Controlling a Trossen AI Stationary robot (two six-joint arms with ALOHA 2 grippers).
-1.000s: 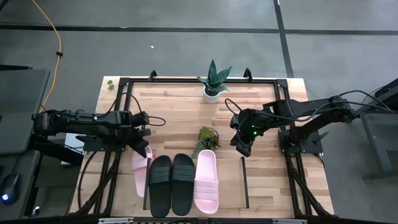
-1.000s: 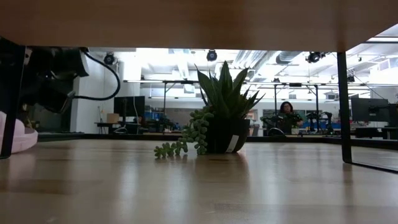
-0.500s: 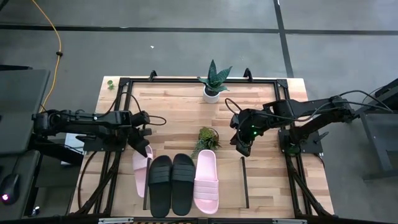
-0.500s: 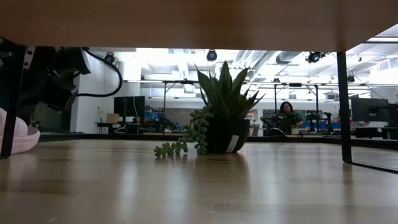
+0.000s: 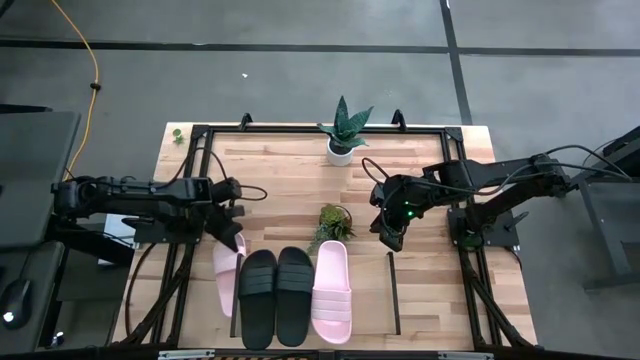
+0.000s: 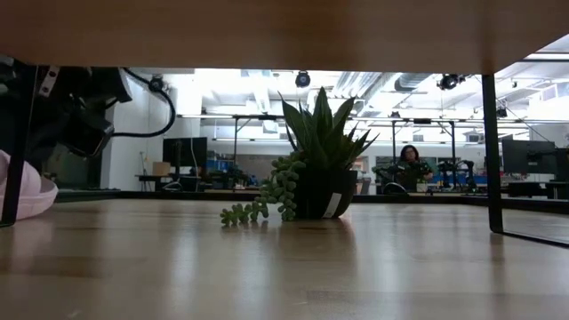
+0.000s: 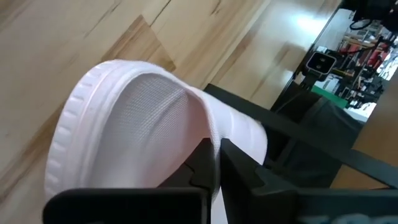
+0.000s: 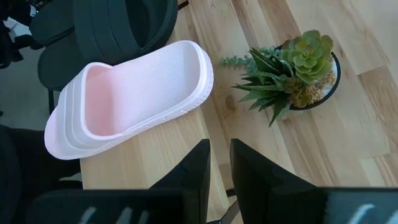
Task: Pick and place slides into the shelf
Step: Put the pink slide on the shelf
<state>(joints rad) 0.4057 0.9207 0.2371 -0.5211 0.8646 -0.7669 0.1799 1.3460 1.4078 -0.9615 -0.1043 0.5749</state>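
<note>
**Left hand pinching the last pink slide at its rim**

Your left hand (image 7: 214,163) has its two fingers drawn narrow on the thin edge of the left pink slide (image 5: 226,275), with the rim wedged between them in the left wrist view. That slide lies at the far-left end of the row, partly over the black side panel (image 5: 236,290) of the shelf (image 5: 368,295). Whether it sits flat inside is hard to judge from above.

Expect the slide to handle light and spongy. The foam should flex under a pinch, so a grip on the rim may let it sag or twist. The textured footbed looks grippy rather than slick, and the wide strap or thick sidewall would likely give a firmer hold.

Beside it, touching side by side, are the two black slides (image 5: 276,295) and then the right pink slide (image 8: 130,96), the black toes away from you and the pink one toward you.

Your right hand (image 8: 216,163) hangs above the table (image 5: 290,165) near the small succulent (image 8: 298,71), fingers close together and holding nothing.

The low view shows only a sliver of pink at its edge, and the left hand's own contact is hidden there. The shelf's far side is cut off in both wrist views.
</note>
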